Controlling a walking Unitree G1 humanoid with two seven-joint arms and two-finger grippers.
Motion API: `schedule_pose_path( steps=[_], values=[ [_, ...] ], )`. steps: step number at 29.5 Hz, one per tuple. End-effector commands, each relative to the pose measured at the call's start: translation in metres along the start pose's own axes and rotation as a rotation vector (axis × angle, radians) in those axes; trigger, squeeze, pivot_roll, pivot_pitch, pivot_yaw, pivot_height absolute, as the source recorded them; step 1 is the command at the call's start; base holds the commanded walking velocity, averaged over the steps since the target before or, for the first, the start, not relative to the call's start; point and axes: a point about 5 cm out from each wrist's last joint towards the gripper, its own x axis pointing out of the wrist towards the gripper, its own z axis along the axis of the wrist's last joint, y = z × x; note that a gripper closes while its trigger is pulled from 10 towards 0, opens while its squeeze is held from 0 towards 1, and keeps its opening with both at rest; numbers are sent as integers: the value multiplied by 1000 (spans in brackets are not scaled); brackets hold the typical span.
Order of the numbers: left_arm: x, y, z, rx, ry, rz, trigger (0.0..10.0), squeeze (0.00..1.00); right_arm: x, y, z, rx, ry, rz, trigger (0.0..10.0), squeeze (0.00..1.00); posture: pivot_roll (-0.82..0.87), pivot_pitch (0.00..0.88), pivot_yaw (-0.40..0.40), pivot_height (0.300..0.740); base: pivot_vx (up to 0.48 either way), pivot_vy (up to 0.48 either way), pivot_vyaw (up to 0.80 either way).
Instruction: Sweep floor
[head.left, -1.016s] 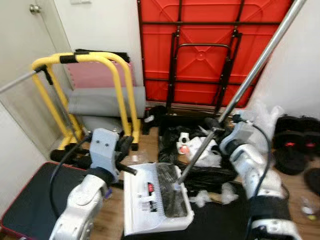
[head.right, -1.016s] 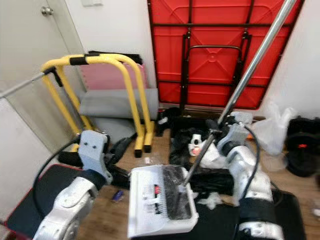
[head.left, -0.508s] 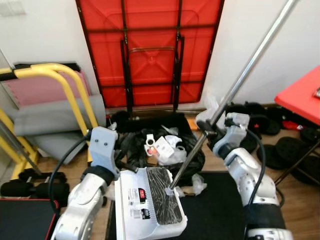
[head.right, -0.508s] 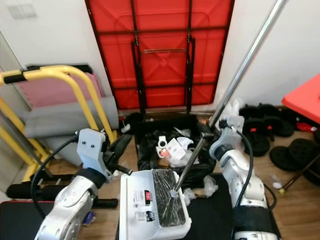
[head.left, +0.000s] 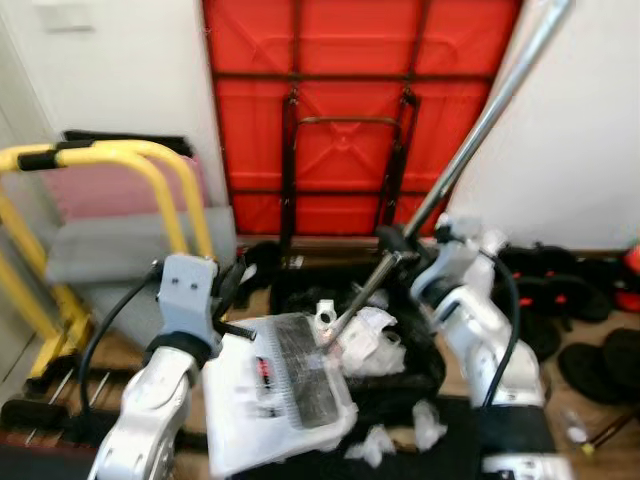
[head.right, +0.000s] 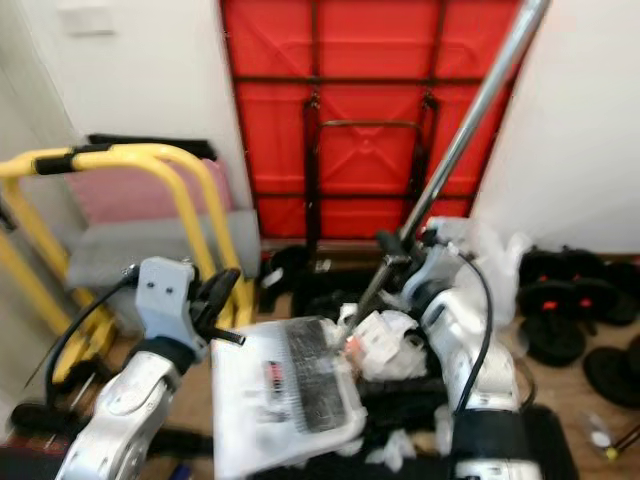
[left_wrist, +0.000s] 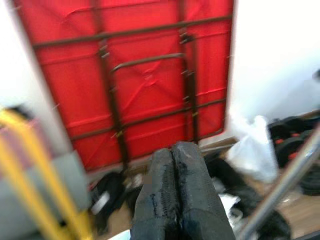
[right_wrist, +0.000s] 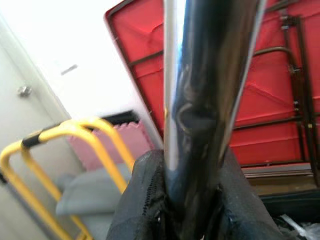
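Right gripper (head.left: 392, 243): jaws clamped around the dustpan's long handle, a silver metal tube running from the top right of the head views diagonally down toward the centre. In the right wrist view the pole (right_wrist: 210, 100) sits squeezed between the two black fingers (right_wrist: 140, 200).

Left gripper (head.right: 222, 290): in the left wrist view the two fingers (left_wrist: 172, 195) lie pressed together side by side, jaws closed, nothing visible between them. It sits just above the rear left corner of the white dustpan (head.left: 270, 395); whether it touches the pan, cannot tell.

Dustpan: tilted, with a comb of teeth and a dark grey patch on its right half. The pole's lower end meets the pan's right edge near a small white piece (head.left: 325, 318). Broom head not made out.

Black bin bag (head.left: 400, 365) lies on the floor just right of the dustpan, with crumpled white rubbish (head.left: 370, 345) in it. White scraps (head.left: 425, 437) on the black mat (head.left: 575, 400) in front of the bag.

Background: red folded table (head.left: 360, 110) leaning upright against the wall; yellow tubular frame (head.left: 120, 165) at left, pink and grey mats (head.left: 120, 235) behind it; black weight plates (head.left: 590, 320) on the floor at right.
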Motion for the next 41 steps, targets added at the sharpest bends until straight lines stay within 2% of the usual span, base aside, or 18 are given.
schedule_pose_path(
  steps=[1, 12, 20, 21, 23, 24, 25, 28, 31, 33, 35, 38, 40, 41],
  values=[
    [1, -3, -1, 7, 3, -14, 10000, 0, 2, -3, 18, -39, -64, -10, 10000, 0, -106, 0, -30, 740, 386, 0, 0],
    [-1, -5, 0, 2, 1, -20, 10000, 0, 3, -15, 30, -78, -89, -45, 10000, 0, -103, 0, -29, 740, 392, 0, 0],
    [-8, -7, 0, -27, 15, -15, 10000, 0, 3, -30, 47, -187, -97, -77, 10000, 0, -93, 0, -25, 740, 142, 0, 0],
    [-14, -15, 1, -53, 30, -72, 10000, 0, 8, -34, 56, -252, -99, -87, 10000, 0, -85, 7, -26, 740, 0, 0, 0],
    [-14, -15, 1, -53, 30, -72, 10000, 0, 8, -34, 56, -252, -99, -87, 10000, 0, -85, 7, -26, 740, 0, 0, 0],
    [-20, -23, 2, -80, 40, -124, 10000, 0, 12, -37, 64, -287, -107, -97, 10000, 0, -76, 20, -29, 740, 0, 0, 0],
    [-20, -23, 2, -80, 40, -124, 10000, 0, 12, -37, 64, -287, -107, -97, 10000, 0, -76, 20, -29, 740, 0, 0, 0],
    [-33, -36, 6, -125, 64, -205, 10000, 0, 18, -45, 79, -333, -124, -133, 10000, 0, -58, 67, -27, 740, 0, 0, 0],
    [-38, -40, 9, -140, 71, -222, 10000, 0, 18, -47, 84, -348, -128, -141, 10000, 0, -51, 93, -23, 740, 0, 0, 0],
    [-42, -42, 10, -151, 81, -234, 10000, 0, 19, -47, 87, -367, -130, -141, 10000, 0, -46, 120, -16, 740, 0, 0, 0],
    [-51, -49, 13, -184, 106, -272, 10000, 0, 27, -45, 94, -440, -127, -135, 10000, 0, -33, 154, -5, 740, 0, 0, 0],
    [-55, -52, 15, -196, 118, -289, 10000, 0, 30, -44, 97, -478, -126, -131, 10000, 0, -31, 160, -3, 740, 0, 0, 0],
    [-61, -57, 19, -209, 134, -319, 10000, 0, 44, -35, 107, -570, -139, -130, 10000, 0, -18, 194, 9, 740, 0, 0, 0],
    [-61, -57, 19, -209, 134, -319, 10000, 0, 44, -35, 107, -570, -139, -130, 10000, 0, -18, 194, 9, 740, 0, 0, 0]
  ],
)
